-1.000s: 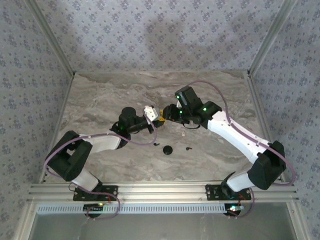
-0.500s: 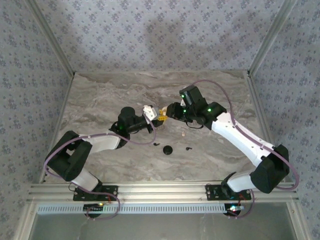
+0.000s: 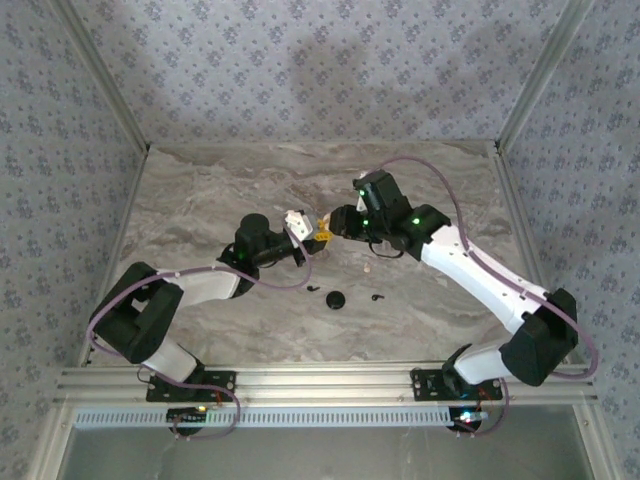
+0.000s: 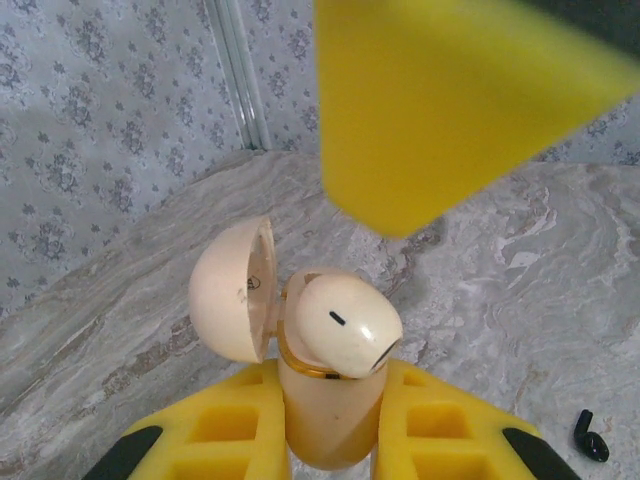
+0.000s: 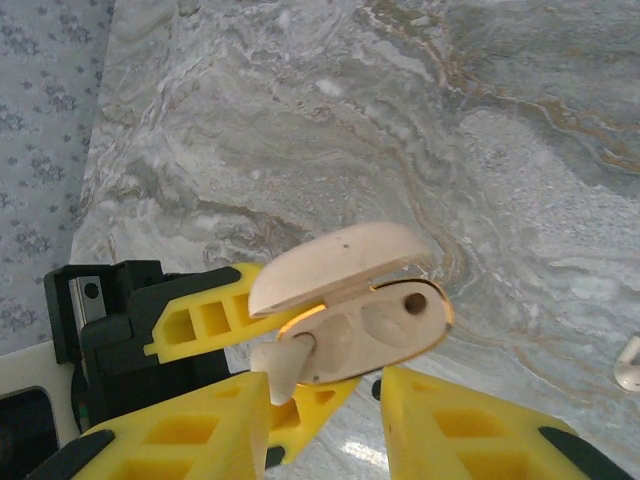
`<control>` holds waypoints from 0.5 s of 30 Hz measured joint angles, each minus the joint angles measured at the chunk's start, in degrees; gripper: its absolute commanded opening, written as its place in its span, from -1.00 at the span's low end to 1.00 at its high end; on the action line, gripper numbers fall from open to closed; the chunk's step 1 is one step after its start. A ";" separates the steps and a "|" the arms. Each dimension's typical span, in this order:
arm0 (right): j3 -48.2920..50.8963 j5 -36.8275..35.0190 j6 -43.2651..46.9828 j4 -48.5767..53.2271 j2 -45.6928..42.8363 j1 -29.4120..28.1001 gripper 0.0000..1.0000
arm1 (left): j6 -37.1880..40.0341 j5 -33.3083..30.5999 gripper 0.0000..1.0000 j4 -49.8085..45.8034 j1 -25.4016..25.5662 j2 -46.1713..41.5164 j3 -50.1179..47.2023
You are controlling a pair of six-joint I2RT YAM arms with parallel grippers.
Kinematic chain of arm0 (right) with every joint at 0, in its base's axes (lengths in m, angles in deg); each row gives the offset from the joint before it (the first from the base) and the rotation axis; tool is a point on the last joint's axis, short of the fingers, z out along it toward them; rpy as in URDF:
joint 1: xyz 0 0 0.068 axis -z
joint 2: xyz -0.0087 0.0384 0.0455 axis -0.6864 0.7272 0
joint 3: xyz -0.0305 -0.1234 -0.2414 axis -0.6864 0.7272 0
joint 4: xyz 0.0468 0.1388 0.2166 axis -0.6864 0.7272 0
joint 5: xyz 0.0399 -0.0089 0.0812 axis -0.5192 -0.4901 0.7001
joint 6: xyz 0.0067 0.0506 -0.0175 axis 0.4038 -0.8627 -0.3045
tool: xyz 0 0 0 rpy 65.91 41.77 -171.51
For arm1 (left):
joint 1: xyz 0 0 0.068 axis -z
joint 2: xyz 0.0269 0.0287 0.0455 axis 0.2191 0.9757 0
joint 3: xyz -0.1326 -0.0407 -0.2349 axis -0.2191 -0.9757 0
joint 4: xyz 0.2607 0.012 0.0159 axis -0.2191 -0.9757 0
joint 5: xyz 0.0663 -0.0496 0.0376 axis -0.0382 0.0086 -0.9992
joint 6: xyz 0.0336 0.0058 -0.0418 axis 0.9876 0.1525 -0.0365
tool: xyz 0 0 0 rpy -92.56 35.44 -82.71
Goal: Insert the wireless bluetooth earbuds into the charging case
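Clamping charging case [image 4: 325,430], left claw [image 4: 330,445] (cropped) — finger [image 4: 440,100] of right claw [image 5: 325,405] blurred.

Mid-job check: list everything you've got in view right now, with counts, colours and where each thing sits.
case: one, cream, lid open, held above the table
earbud: two, cream-white; one sitting in the case, one loose on the table
puck: one, black, table front centre
small pieces: two, black, either side of the puck
table: one, grey marble
left gripper: yellow jaws shut on the case
right gripper: yellow jaws apart, beside the case
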 measured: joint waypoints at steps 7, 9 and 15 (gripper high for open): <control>-1.36 -0.20 1.53 1.05 1.66 -1.18 -0.19 | 0.00 0.00 -0.80 0.00 0.00 -0.28 -0.22; -2.19 -0.46 1.92 1.33 2.40 -1.29 -0.19 | 0.02 0.00 -0.80 0.02 0.00 -0.28 -0.22; -3.74 -1.31 2.16 2.73 4.09 -1.99 -0.19 | 0.00 0.00 -0.80 0.02 0.00 -0.28 -0.22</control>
